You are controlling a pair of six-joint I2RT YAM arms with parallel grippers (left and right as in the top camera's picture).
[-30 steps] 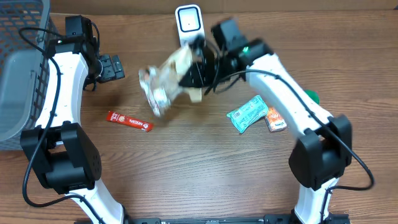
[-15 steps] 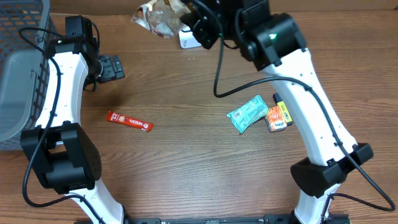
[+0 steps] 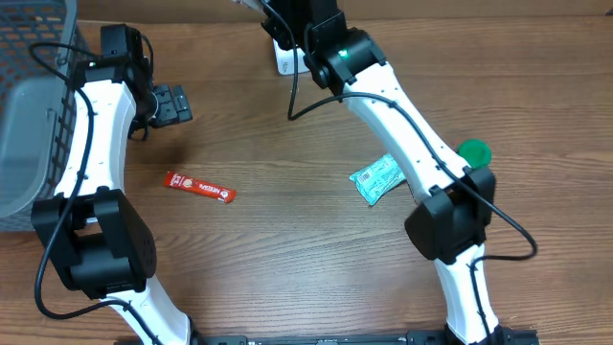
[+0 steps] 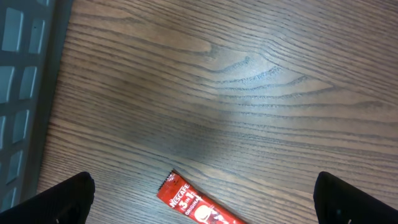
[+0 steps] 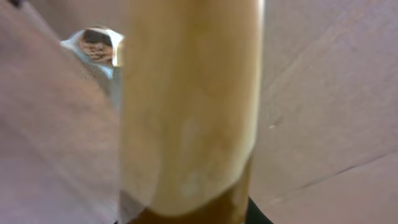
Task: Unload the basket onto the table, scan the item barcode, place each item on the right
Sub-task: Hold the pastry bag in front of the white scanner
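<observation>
**Q:** Which elements are largest?
**A:** The desk [image 3: 287, 259], then a grey basket [image 3: 29, 86] standing to the left of the left pincer [image 3: 172, 103]. That pincer's jaws are spread wide, with nothing between them.

**Q:** Where is the item to be scanned?
**A:** The snack bag [image 5: 186, 112] is off the desk, in the right pincer [image 3: 285, 10]. That pincer is closed narrowly on it at the upper edge of the overhead view. The bag fills the wrist view as a blurred tan band. The white scanner [image 3: 283, 59] stands just beside this pincer, partly hidden by the arm.

**Q:** And the smaller objects?
**A:** A teal packet [image 3: 375, 178] lies well apart from the right pincer. A red sachet [image 4: 196, 208] lies near the left pincer and shows between its fingertips [image 4: 62, 199] in the wrist view. A green disc [image 3: 473, 151] lies farthest from both.
</observation>
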